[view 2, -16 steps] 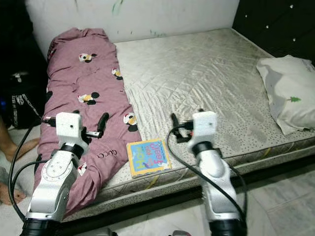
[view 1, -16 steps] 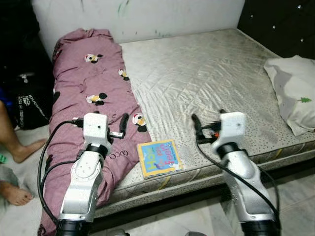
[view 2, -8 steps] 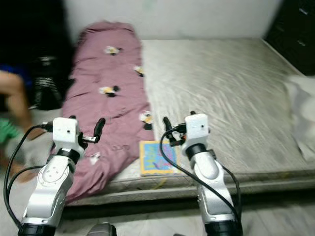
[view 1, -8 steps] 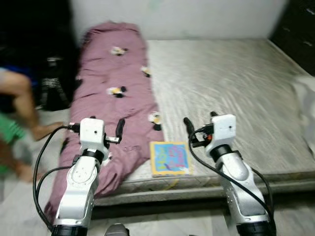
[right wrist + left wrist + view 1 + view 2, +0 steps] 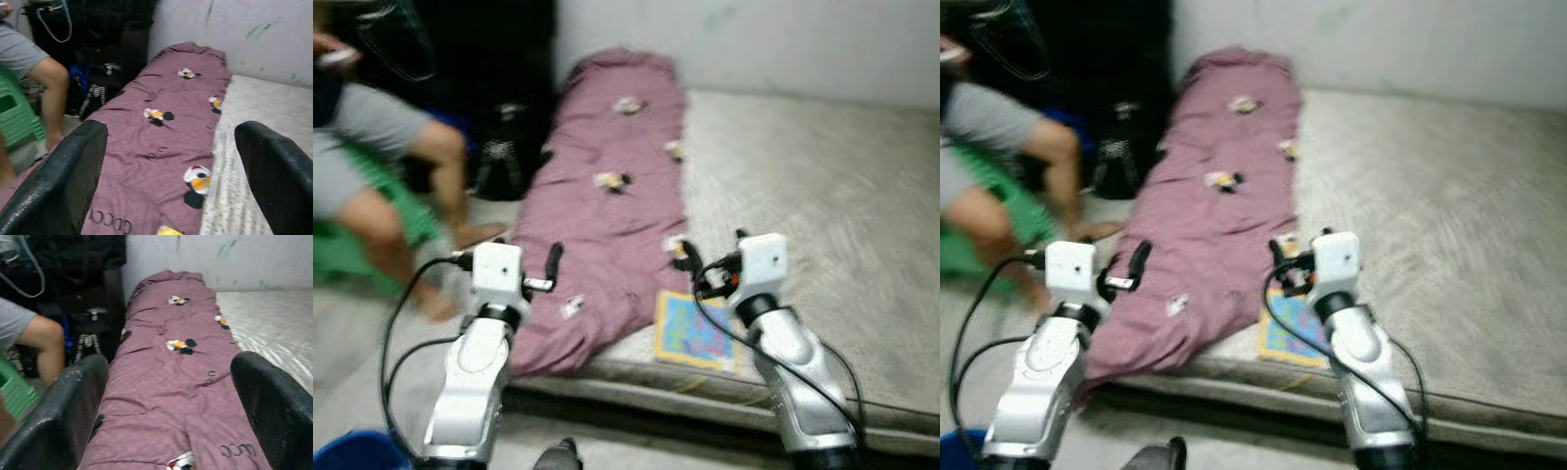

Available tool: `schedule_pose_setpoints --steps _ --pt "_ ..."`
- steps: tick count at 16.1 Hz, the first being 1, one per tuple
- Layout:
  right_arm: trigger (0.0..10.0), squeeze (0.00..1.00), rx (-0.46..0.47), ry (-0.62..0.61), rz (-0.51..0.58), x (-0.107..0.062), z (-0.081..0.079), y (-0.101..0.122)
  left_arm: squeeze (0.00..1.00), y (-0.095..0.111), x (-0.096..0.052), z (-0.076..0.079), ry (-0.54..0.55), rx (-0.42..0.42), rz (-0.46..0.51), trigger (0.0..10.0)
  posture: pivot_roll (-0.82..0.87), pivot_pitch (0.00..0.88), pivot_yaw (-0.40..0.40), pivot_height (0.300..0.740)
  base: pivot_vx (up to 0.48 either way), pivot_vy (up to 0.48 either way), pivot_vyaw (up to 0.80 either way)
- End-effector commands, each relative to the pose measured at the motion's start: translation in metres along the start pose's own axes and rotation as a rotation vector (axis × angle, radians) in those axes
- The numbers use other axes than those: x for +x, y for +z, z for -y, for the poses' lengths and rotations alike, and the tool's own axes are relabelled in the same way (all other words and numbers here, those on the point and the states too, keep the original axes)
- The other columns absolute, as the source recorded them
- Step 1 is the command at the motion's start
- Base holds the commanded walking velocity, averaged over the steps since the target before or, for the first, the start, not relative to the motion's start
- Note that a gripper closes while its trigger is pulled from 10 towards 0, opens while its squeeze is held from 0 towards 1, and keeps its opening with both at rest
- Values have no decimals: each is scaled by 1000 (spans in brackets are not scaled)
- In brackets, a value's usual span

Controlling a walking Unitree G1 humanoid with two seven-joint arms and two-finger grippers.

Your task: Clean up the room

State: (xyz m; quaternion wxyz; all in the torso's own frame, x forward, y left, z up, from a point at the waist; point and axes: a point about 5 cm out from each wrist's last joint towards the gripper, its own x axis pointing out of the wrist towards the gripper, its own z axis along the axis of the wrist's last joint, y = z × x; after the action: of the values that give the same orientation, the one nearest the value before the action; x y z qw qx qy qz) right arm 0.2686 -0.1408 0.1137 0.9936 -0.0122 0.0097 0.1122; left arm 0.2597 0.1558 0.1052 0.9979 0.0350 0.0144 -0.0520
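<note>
On the mauve blanket (image 5: 161, 132) you can read "GUCCI" printed in dark letters near its lower end, and it carries small cartoon mouse pictures; it lies along the left side of the mattress (image 5: 822, 196) and hangs over the edge toward the floor. A colourful book (image 5: 695, 330) lies flat at the front edge of the mattress, just beside the blanket, but its cover writing is too blurred to read. You see the left gripper (image 5: 168, 396) and the right gripper (image 5: 171, 161) both with jaws spread wide and holding nothing, raised in front of the bed with the blanket lying beyond them, while a seated person's legs (image 5: 401, 186) show at the far left
</note>
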Motion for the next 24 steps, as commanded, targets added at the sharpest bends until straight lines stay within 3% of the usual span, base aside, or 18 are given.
schedule_pose_setpoints --steps 1,24 --pt "10000 0 20 -9 -1 0 1 0 0 2 -1 -3 4 12 -2 10000 -48 0 -46 740 0 0 0" --pt "10000 0 22 -54 -10 -2 9 -1 0 3 -2 4 -39 -15 -7 10000 -56 0 -58 740 0 -317 0"
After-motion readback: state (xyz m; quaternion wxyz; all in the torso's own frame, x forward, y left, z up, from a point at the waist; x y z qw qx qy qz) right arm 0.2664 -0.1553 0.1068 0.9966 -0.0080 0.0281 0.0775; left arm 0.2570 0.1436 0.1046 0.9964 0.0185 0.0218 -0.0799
